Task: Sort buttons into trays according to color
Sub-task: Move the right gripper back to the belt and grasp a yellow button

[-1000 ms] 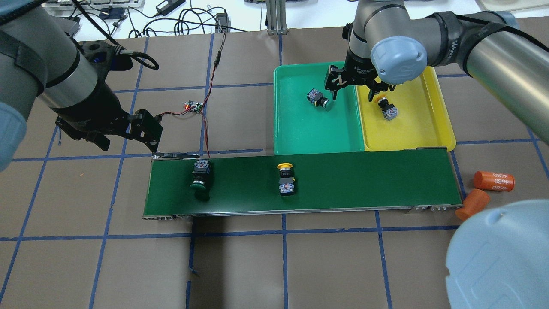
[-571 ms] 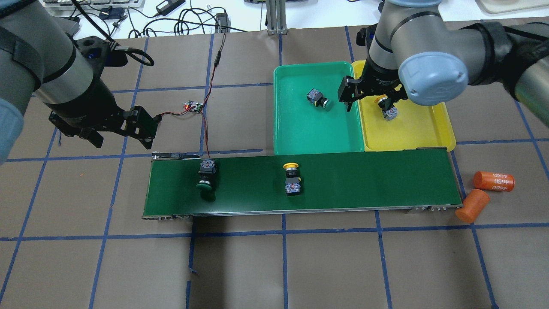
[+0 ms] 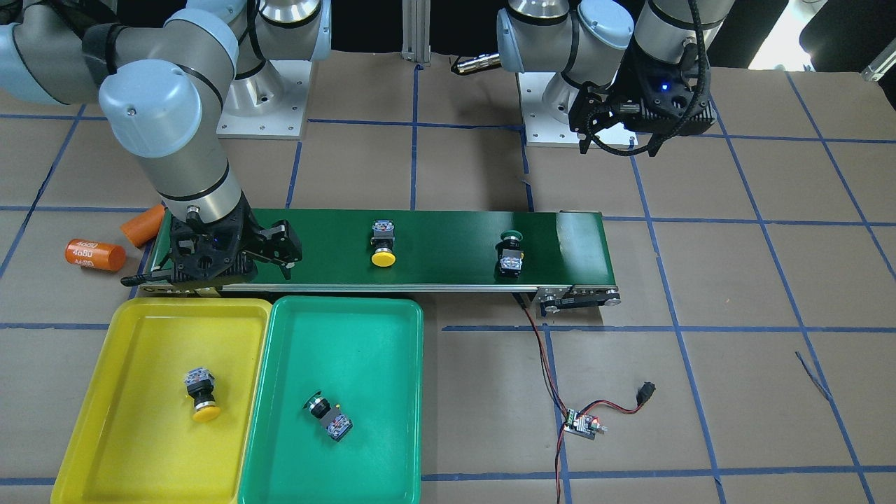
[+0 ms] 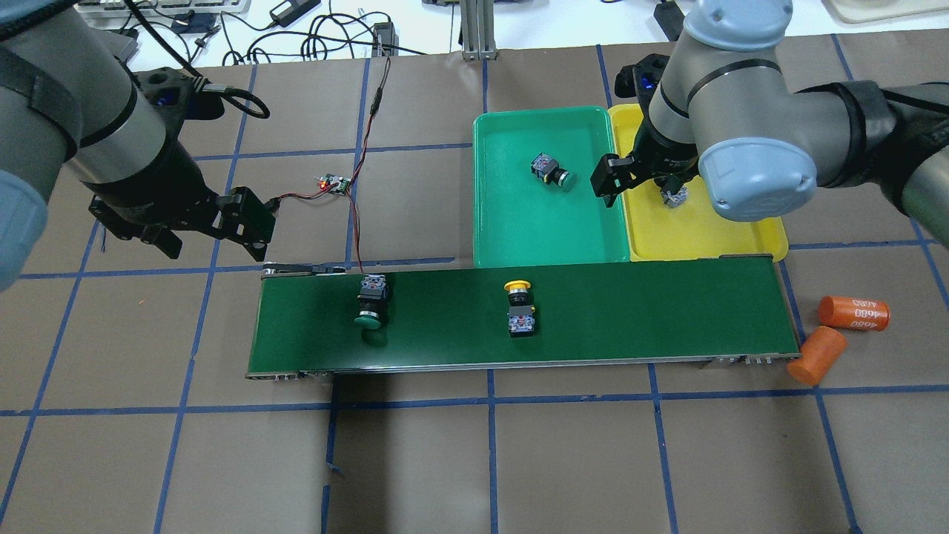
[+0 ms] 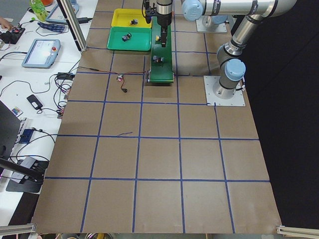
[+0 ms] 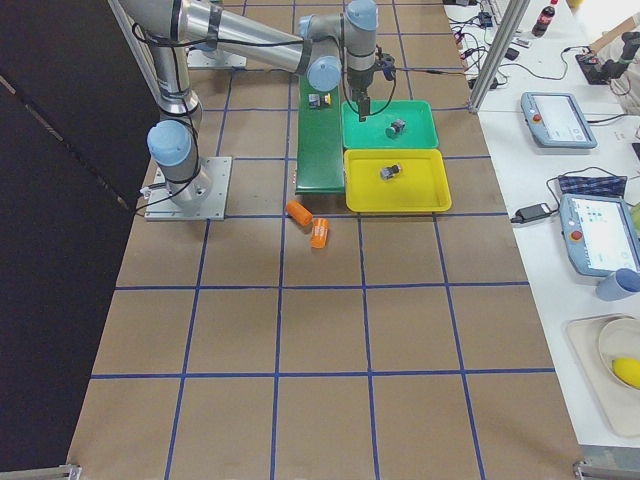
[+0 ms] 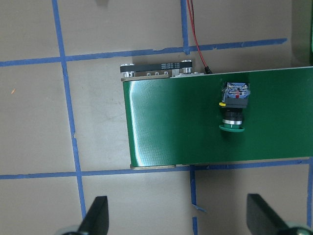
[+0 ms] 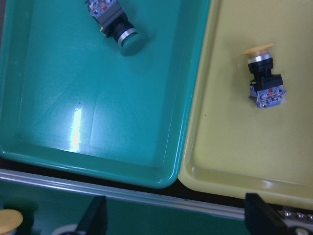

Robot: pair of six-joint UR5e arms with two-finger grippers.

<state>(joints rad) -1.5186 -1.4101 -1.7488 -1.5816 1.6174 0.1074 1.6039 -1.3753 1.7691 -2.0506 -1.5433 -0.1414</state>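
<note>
Just changed: the long dark-green conveyor belt [image 4: 630, 319] has carried its two loose buttons a little toward the robot's right, and the right fingers [image 8: 95, 218] have shifted from over the tray middles toward the trays' belt-side edge.
Meaning for the task: half done by my reading, with one button per tray and two left to sort; the belt's yellow one is now closer to the right arm and looks the likelier next pick.
Right fingers: spread apart, holding nothing.
Left fingers [image 7: 95, 218]: spread apart, empty, above the brown paper-covered counter [image 4: 445, 460] off the belt's left end.
Green-capped push-button on the belt [image 4: 371, 304]: on its side, long axis across the belt, cap toward the robot.
Yellow-capped push-button on the belt [image 4: 519, 308]: on its side, long axis across the belt, cap toward the trays.
Shallow green plastic tray [image 4: 519, 237]: holds a green-capped button [image 4: 552, 170], lying diagonally.
Bright yellow plastic tray [image 4: 704, 230]: holds a yellow-capped button [image 3: 199, 395], cap away from the robot.
</note>
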